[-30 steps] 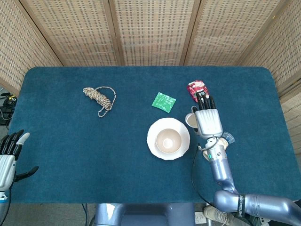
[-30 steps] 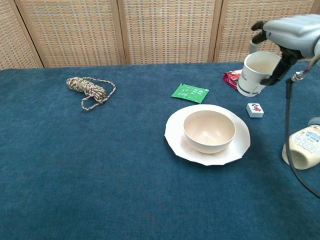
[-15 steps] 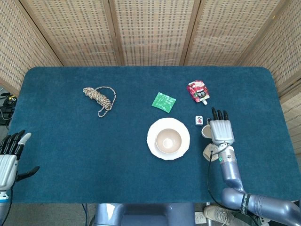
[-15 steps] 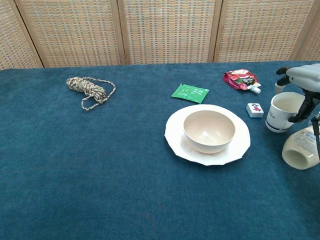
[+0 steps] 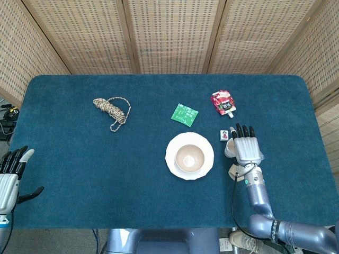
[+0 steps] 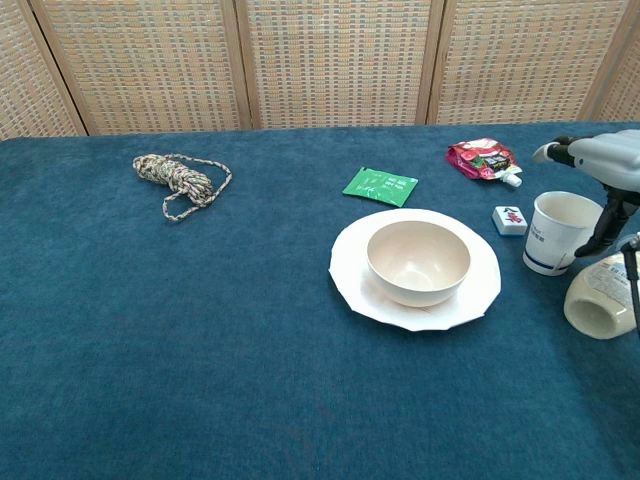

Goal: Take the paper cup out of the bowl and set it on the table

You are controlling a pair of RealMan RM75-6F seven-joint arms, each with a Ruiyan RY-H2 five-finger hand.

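Right hand [image 5: 248,146] palm down over the worktop's right side, fingers extended forward. Left hand [image 5: 9,174] at the lower left edge, fingers spread, empty.

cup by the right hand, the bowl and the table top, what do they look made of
The cup looks like paper: thin white matte wall, dark band near its base. The bowl is cream with a smooth, faintly glossy surface, probably plastic or ceramic; the look leaves it open. The table is covered in dark teal fabric, felt or short carpet, judging by its matte, fuzzy texture.

Matt paper cup [image 6: 557,233], felt-like table [image 6: 200,330]
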